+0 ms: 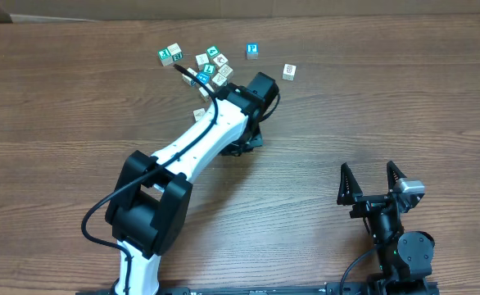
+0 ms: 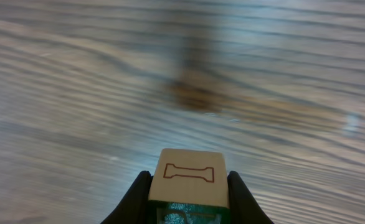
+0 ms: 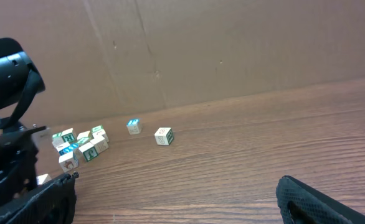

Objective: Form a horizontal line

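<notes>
The left gripper is pinching a pale wooden cube with a red outline (right gripper idling wide), risking bumping the clustered cubes.

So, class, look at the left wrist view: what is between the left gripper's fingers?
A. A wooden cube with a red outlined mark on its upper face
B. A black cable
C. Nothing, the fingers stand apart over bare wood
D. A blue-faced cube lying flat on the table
A: the left gripper is closed on a wooden cube whose pale upper face bears a red outline, a dark finger on each side.
</notes>
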